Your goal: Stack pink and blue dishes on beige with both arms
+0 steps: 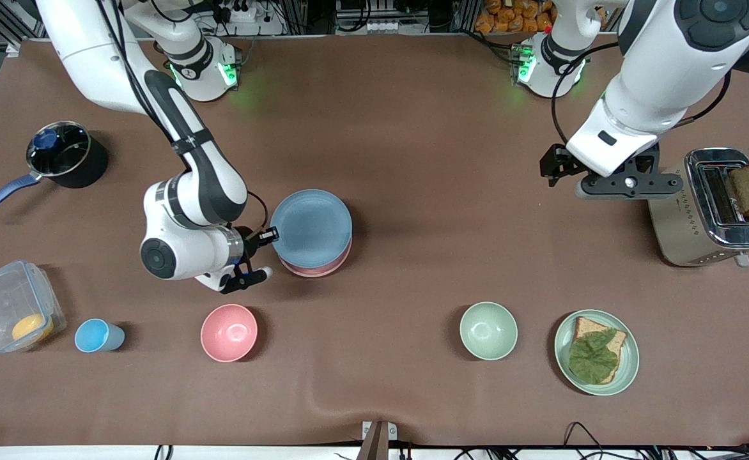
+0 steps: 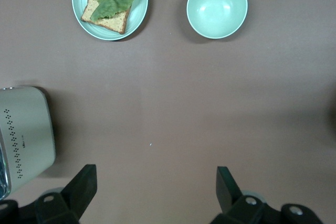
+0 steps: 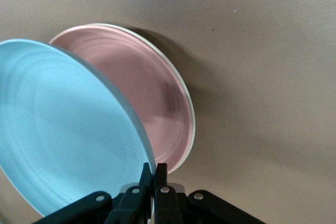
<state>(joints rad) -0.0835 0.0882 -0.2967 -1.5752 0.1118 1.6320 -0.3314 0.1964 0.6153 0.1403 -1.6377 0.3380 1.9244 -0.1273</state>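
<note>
Currently right gripper [image 3: 153,174] pinching rim of flat round light blue matte plate [image 1: 311,227], tilted over pale pink plate [image 3: 142,98] w/ cream-beige plate [image 3: 190,109] beneath. Plate seeming stiff, light, maybe slippery; rim hold suiting. Left gripper [image 2: 155,188] gaping empty, waiting beside silver toaster [image 1: 710,207].

Toaster [image 1: 710,207] with bread slice [image 1: 748,188] — pink bowl [image 1: 229,332], green bowl [image 1: 488,330], saucepan [image 1: 64,155]

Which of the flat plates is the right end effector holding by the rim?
The blue plate, pinched at its rim by the right end effector and tilted above the pink plate, which lies flat beneath it.
</note>
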